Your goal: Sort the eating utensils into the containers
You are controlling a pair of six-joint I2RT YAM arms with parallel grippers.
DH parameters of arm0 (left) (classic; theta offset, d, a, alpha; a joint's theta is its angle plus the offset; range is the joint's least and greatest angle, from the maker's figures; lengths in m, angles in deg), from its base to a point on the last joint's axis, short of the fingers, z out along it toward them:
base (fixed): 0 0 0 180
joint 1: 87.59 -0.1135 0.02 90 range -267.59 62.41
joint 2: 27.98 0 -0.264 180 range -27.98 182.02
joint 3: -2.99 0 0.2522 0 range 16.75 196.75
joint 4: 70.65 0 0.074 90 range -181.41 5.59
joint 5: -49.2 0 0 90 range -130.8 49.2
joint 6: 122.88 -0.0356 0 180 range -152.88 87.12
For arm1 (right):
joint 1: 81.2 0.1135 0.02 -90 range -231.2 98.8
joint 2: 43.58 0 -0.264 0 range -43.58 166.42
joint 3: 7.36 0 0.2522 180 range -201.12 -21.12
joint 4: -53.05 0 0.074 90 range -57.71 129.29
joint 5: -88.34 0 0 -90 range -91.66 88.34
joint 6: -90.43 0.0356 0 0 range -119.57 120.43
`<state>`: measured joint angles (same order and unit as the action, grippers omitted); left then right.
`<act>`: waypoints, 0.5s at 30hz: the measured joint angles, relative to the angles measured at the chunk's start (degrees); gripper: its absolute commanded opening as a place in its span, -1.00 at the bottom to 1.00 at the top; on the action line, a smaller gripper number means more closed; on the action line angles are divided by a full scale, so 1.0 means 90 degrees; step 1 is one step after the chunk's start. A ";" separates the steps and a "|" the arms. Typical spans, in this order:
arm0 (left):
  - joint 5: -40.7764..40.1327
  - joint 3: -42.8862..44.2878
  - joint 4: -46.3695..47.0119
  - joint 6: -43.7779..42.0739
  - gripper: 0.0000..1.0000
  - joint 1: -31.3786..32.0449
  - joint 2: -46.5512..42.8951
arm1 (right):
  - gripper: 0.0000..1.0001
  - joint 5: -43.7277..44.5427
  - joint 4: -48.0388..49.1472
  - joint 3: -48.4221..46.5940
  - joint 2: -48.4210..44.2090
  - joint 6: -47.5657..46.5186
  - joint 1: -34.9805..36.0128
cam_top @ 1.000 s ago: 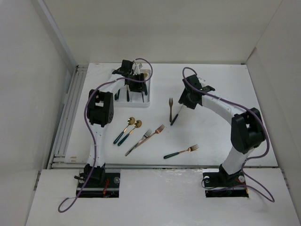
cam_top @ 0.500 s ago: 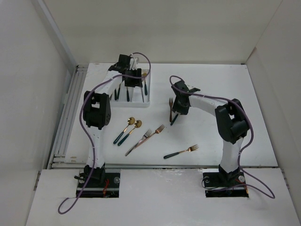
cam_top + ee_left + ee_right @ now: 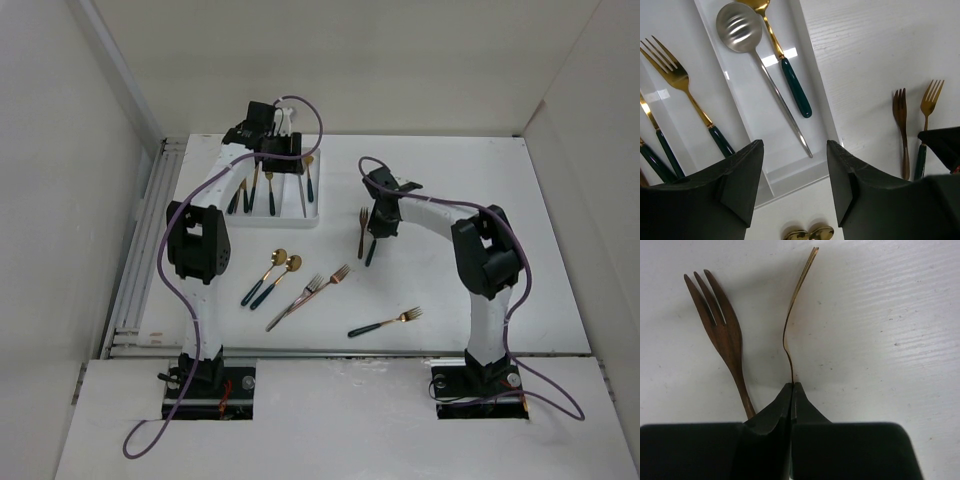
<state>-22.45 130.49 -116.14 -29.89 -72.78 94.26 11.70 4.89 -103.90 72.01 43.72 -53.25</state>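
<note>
Gold thin metal fork (image 3: 789, 335), stiff, light, likely slippery, is pinched near its neck by the right gripper (image 3: 792, 390); left gripper (image 3: 795, 147) gapes above the white tray (image 3: 816, 85)

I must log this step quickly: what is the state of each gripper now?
Left gripper: open, holding nothing.
Right gripper: closed on a gold fork, gripped at its neck.

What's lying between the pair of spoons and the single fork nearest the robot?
Two forks lying close together, as the top view shows.
</note>
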 measured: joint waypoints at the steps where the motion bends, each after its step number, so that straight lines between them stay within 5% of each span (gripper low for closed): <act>1: 0.0002 0.0005 -0.0058 -0.0017 0.01 0.0000 0.0000 | -1.00 -0.0022 0.0010 0.0005 0.0000 0.0002 -0.0027; 8: 0.0083 0.0058 -0.0260 -0.0119 0.01 -0.0002 0.0000 | -0.43 -0.0323 0.0117 0.0012 0.0000 -0.0124 -0.0226; 15: 0.0131 0.0075 -0.0321 -0.0136 0.01 0.0000 -0.0005 | -0.24 -0.0291 0.0192 0.0080 -0.0051 -0.0321 -0.0085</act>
<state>-21.27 131.16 -119.02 -31.12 -72.78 94.22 9.08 6.62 -103.18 71.55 40.84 -54.02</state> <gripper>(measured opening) 0.503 0.334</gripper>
